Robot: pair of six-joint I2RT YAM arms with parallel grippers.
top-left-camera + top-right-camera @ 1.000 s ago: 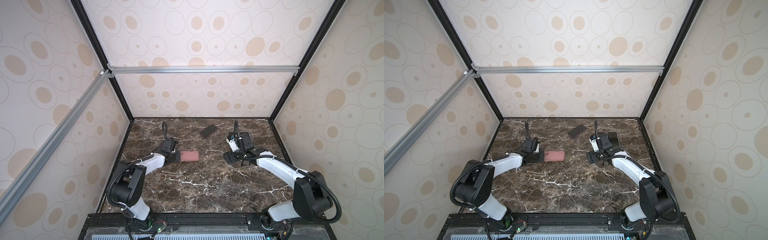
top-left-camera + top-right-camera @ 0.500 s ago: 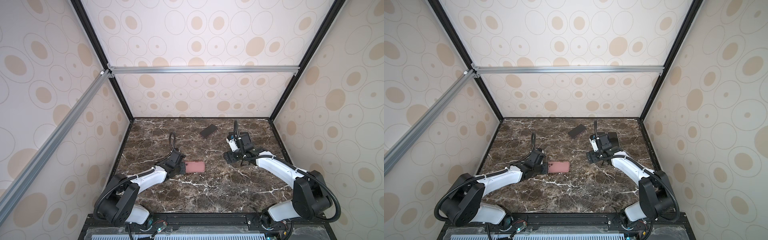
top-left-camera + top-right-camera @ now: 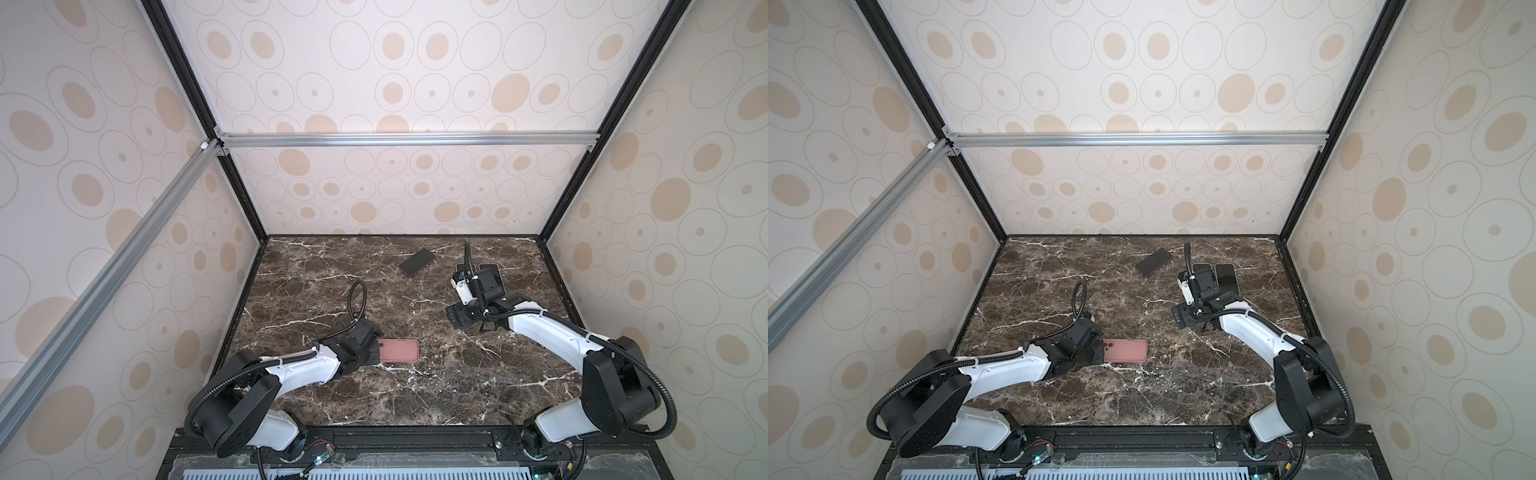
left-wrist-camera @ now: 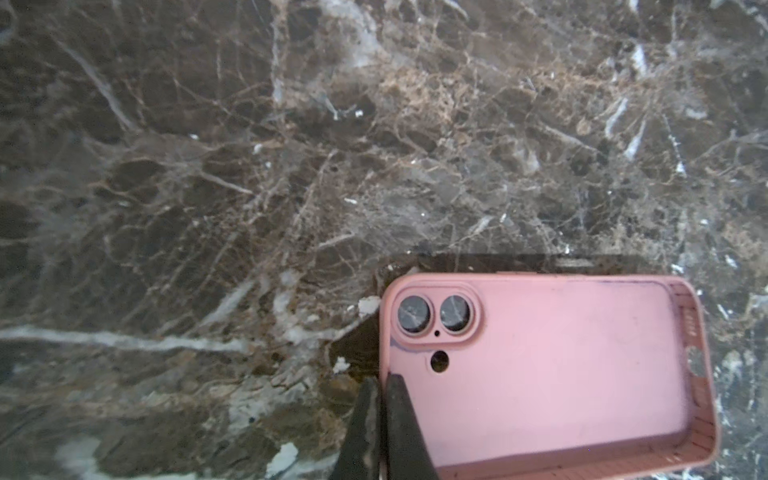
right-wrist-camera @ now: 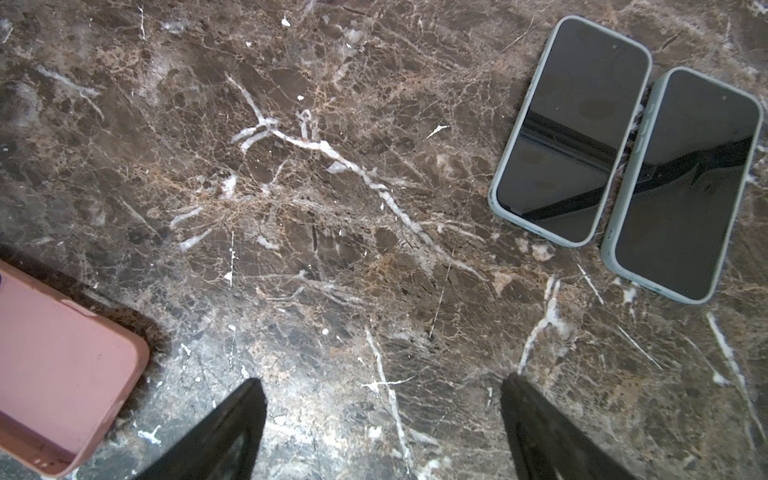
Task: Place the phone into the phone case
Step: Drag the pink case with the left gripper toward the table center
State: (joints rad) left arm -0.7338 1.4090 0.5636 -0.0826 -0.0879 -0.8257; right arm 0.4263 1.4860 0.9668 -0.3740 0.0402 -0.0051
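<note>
Left gripper [image 4: 380,384]: you've got it clamped on the short end wall of the pink phone case [image 4: 540,365], at the end with the camera cutouts. One finger [image 4: 363,419] sits outside the wall, the other inside the shell, with nearly no gap between them. The case lies flat on the marble table [image 3: 332,282], hollow side up, and marble shows through the two round lens holes. In both top views it sits toward the front, left of centre [image 3: 398,350] [image 3: 1125,350], with its long side running to the right from the left gripper. Right gripper [image 5: 382,380]: jaws stand wide apart, nothing between them but bare marble, and it touches no object that you can see. In a top view it hangs over the right half of the table [image 3: 459,318], well apart from the case. The right wrist view catches only the case's far corner [image 5: 54,374]. Dark phone [image 3: 417,262] [image 3: 1153,262]: flat, set at an angle near the back wall, around the middle, clear of both arms. Two pale-rimmed phones [image 5: 571,129] [image 5: 681,183] lie screen up, just beside each other at back right. The right wrist partly covers them in both top views. Their rims don't touch.
</note>
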